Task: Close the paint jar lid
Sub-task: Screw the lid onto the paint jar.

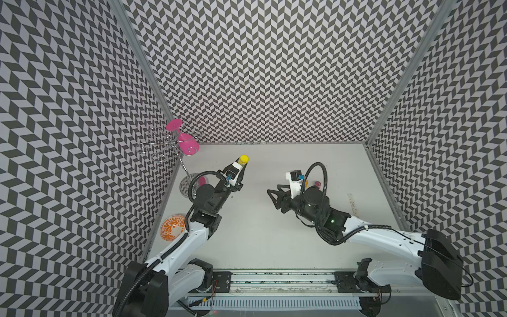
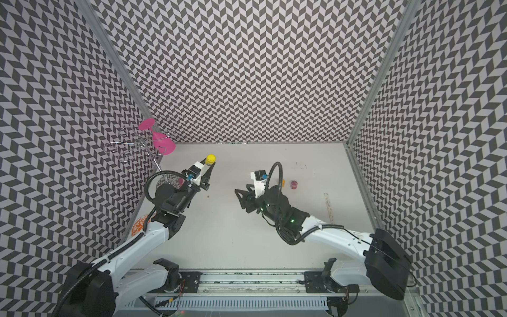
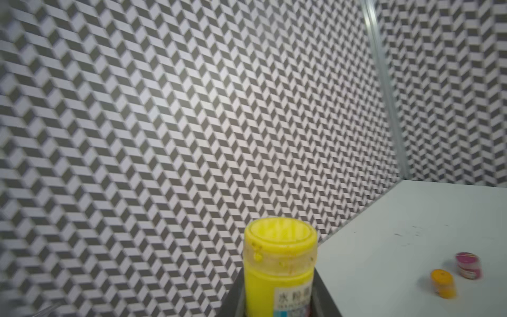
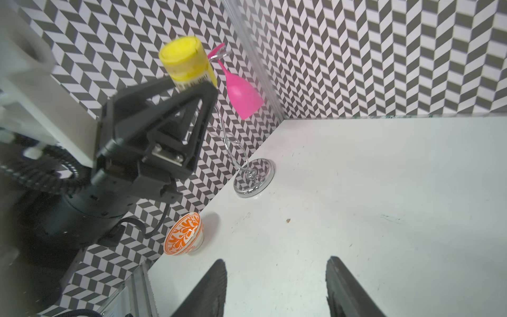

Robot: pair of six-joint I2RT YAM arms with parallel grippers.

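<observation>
The white surface (image 1: 274, 233) carries everything. At its left edge stands a wire rack (image 4: 253, 178) with a pink glass (image 4: 242, 93) hung upside down; only the right wrist view shows the rack's mirrored base unobstructed. The right gripper (image 4: 276, 263) hovers mid-surface, its fingers (image 4: 214, 288) spread apart around nothing. The left gripper (image 1: 239, 167) is raised near the rack, with a patterned bowl (image 4: 185, 233) beside its arm. It is clamped on the yellow paint jar (image 3: 278, 263), held clear of the surface, lid (image 3: 279, 236) on top (how tightly, I cannot tell). The left wrist view best shows an orange jar (image 3: 443, 282) standing beside an upright magenta jar (image 3: 467, 264).
</observation>
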